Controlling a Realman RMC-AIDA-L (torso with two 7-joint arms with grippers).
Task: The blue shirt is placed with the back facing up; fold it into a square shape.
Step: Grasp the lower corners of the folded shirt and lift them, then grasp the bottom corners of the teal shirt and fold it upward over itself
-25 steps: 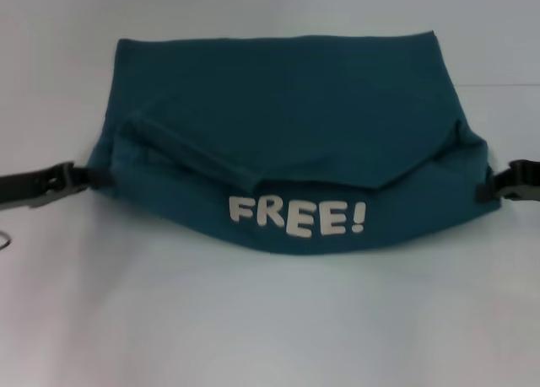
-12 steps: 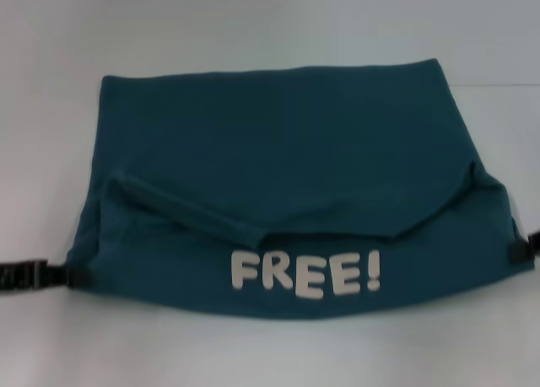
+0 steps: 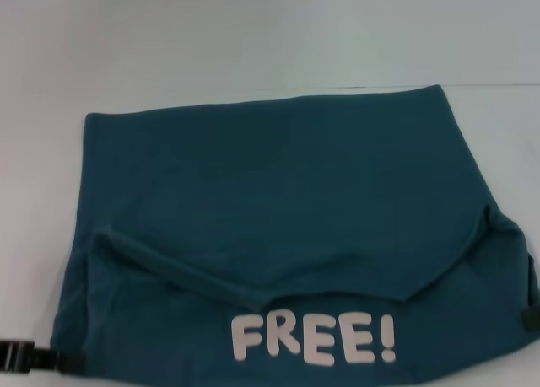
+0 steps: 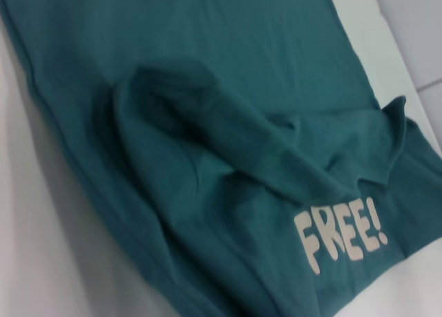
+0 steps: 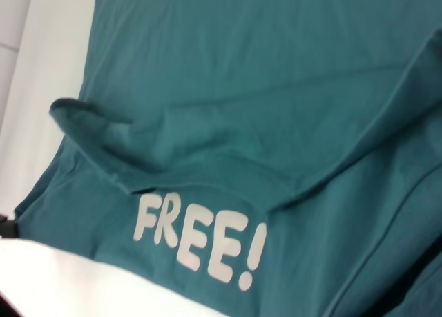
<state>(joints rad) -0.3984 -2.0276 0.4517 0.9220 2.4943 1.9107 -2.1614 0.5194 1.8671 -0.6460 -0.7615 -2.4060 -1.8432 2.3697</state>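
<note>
A plain white table fills the scene under soft, even light.

Blue shirt on table, grippers at its near corners

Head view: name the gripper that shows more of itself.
The left gripper, at the blue shirt's near corner; the right gripper is only a sliver at the edge.
</note>
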